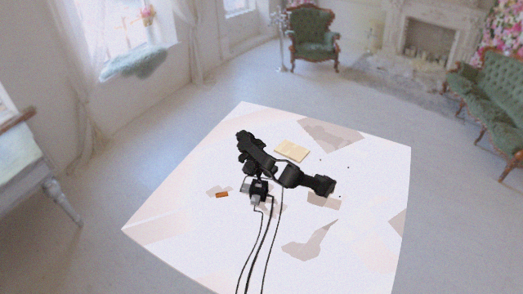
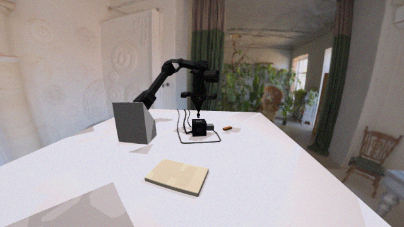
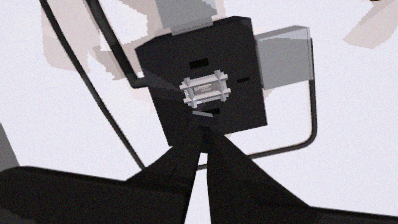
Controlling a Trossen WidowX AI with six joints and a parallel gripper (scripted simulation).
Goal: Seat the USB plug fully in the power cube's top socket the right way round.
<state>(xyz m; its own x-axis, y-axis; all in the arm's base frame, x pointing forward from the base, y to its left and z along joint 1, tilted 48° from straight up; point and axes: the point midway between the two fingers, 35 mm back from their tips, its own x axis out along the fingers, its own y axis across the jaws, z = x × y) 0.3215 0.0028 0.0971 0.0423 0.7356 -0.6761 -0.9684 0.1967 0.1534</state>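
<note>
Nearly closed, the gripper (image 3: 202, 125) clenches the small metallic USB plug (image 3: 204, 89) just above the matte black power cube (image 3: 235, 100), whose boxy sides carry grey plugs.

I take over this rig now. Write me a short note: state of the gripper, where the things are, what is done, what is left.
Gripper: shut on the USB plug, pointing straight down above the power cube.
Things: cube stands on the table, cables trailing; grey side plugs in place; orange piece and tan board lie apart.
Done: plug gripped.
Left: seat it fully the right way round, release, move the arm clear. Whether it is out of the socket is unclear.
</note>
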